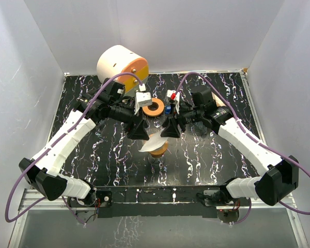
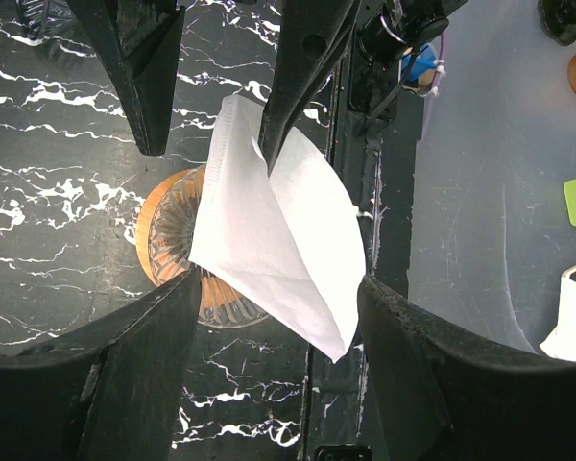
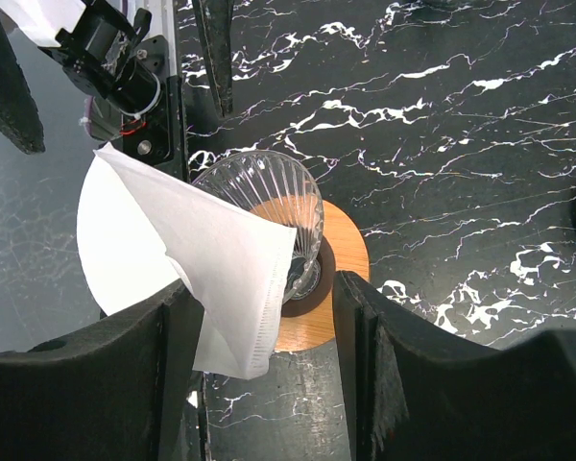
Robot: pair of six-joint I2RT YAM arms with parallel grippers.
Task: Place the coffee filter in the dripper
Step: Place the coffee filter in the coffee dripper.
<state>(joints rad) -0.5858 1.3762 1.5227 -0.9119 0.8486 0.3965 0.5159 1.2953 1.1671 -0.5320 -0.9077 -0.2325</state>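
Observation:
The white paper coffee filter (image 1: 151, 142) leans tilted over the dripper (image 1: 159, 150), a ribbed glass cone (image 3: 269, 197) on a round wooden base (image 3: 338, 264). In the right wrist view the filter (image 3: 187, 254) drapes against my right gripper's left finger, partly over the glass rim. My right gripper (image 3: 264, 288) is open, with a wide gap over the dripper's base. My left gripper (image 2: 280, 288) is also open. The filter's pointed end (image 2: 288, 240) hangs between its fingers without being pinched. The dripper (image 2: 168, 240) shows behind the paper. Both grippers (image 1: 137, 132) (image 1: 170, 130) hover close together above the dripper.
A white cylinder with an orange face (image 1: 123, 64) stands at the back left. A wooden ring (image 1: 154, 107) and a small blue item (image 1: 168, 109) lie behind the grippers. White walls enclose the black marbled table (image 1: 206, 155).

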